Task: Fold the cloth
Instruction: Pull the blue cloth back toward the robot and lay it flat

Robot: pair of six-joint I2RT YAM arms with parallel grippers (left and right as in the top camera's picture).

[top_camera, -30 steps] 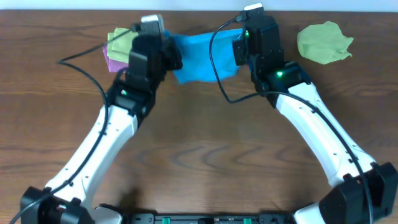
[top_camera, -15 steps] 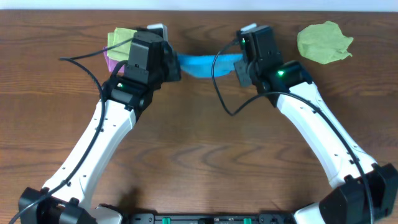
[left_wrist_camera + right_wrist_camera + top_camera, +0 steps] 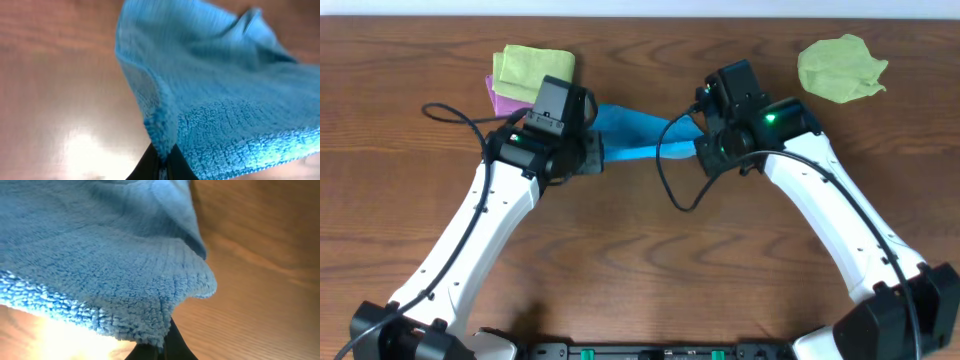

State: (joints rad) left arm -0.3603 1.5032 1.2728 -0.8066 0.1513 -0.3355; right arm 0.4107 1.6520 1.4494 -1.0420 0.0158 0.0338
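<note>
One cloth (image 3: pixel 632 135), bright blue, is hanging stretched as a narrow band btwn both grippers, upper-centre of the table (image 3: pixel 640 260) in overhead view. It is widening toward its left end. Whether its lower edge is touching the wood: cannot tell. L gripper (image 3: pixel 590 157) is pinching the left end, jaws clamped together on a fold of hem; L wrist cam is showing dark fingertips (image 3: pixel 150 169) biting the fabric, w/ the rest billowing above the tabletop. R gripper (image 3: pixel 704 150) is gripping the right end likewise, fingertips (image 3: pixel 176 349) closed on the fluffy edge. Behind the L arm, a folded yellow-green cloth (image 3: pixel 533 68) is lying on a purple cloth (image 3: pixel 498 99), near the blue one. A crumpled yellow-green cloth (image 3: pixel 840 68) is sitting far right, well apart.
</note>
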